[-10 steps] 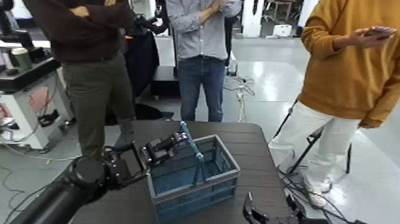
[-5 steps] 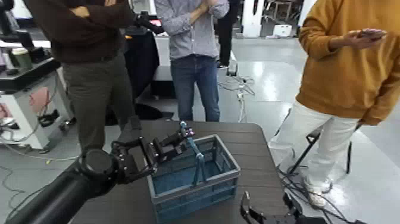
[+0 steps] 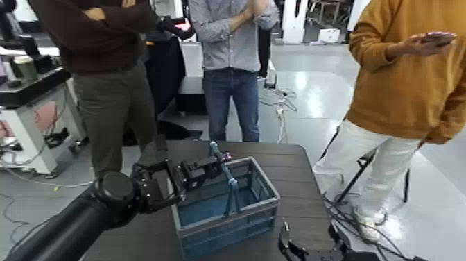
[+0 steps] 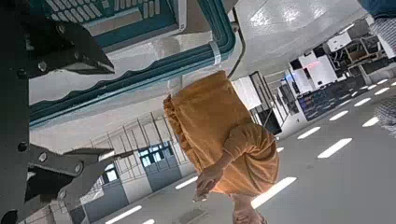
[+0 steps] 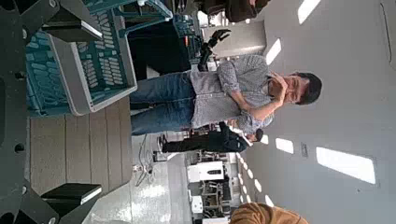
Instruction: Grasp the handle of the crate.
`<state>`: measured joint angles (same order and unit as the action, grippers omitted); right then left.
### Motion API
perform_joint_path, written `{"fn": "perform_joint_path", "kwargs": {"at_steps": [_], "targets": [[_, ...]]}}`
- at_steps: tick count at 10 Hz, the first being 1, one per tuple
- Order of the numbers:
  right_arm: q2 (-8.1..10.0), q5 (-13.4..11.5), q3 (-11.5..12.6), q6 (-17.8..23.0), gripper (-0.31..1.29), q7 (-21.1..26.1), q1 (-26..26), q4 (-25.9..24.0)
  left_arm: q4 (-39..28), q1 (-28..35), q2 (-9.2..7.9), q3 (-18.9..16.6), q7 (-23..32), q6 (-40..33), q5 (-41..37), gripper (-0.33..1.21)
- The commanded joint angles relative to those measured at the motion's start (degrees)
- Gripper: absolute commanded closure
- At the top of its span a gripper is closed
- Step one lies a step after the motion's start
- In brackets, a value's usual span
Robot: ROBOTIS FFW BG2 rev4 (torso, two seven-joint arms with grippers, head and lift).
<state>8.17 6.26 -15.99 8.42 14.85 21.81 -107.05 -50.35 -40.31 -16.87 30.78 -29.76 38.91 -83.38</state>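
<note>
The grey-blue crate (image 3: 225, 205) stands on the dark table (image 3: 295, 177) in the head view. Its teal-blue handle (image 3: 223, 173) stands upright across the crate's middle. My left gripper (image 3: 210, 165) is at the handle's top end, over the crate's far left corner. In the left wrist view the left gripper (image 4: 117, 110) is open, and the handle (image 4: 159, 70) runs between its fingers, close to one of them. My right gripper (image 3: 310, 248) is open and low at the table's front edge, right of the crate. The right wrist view shows the right gripper (image 5: 93, 112) open, with the crate (image 5: 93, 65) farther off.
Three people stand around the table's far side: one in a dark top (image 3: 104, 62) at the left, one in a grey shirt (image 3: 232, 48) in the middle, one in an orange sweater (image 3: 409, 76) at the right. A bench (image 3: 31, 104) stands far left.
My left gripper has moved a little up and right, closer to the handle's top end. The crate has not moved. The people have shifted slightly.
</note>
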Motion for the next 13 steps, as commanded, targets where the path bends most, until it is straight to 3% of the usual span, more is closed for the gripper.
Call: {"fn": "perform_joint_path", "kwargs": {"at_steps": [1, 2, 6, 8, 10, 11, 13], "targets": [[0.09, 0.15, -0.01, 0.01, 0.16, 0.01, -0.01, 0.0, 0.61, 0.15, 0.08, 0.16, -0.21, 0.12, -0.03, 1.08], [0.09, 0.15, -0.01, -0.07, 0.16, -0.08, -0.01, 0.0, 0.69, 0.15, 0.08, 0.16, -0.38, 0.29, -0.12, 1.21], [0.18, 0.42, 0.25, 0.01, 0.15, 0.01, 0.25, -0.09, -1.06, 1.29, -0.09, 0.16, -1.44, 0.73, -0.12, 1.19], [-0.09, 0.33, 0.78, 0.1, 0.16, 0.09, 0.78, -0.27, -6.16, 3.75, -1.06, -1.69, -0.29, 4.07, -0.03, 1.19], [-0.18, 0.15, 1.13, 0.37, 0.15, 0.18, 1.13, -0.44, -15.48, 8.14, -2.64, -5.29, 6.39, 8.99, -1.96, 1.19], [-0.18, 0.15, 1.22, 0.45, 0.16, 0.27, 1.22, -0.44, -21.28, 10.96, -4.22, -6.52, 12.63, 10.93, -6.53, 1.19], [-0.26, 0.15, 1.31, 0.81, 0.15, 0.44, 1.22, -0.18, -29.28, 14.74, -6.51, -8.01, 18.78, 12.6, -12.25, 1.19]]}}
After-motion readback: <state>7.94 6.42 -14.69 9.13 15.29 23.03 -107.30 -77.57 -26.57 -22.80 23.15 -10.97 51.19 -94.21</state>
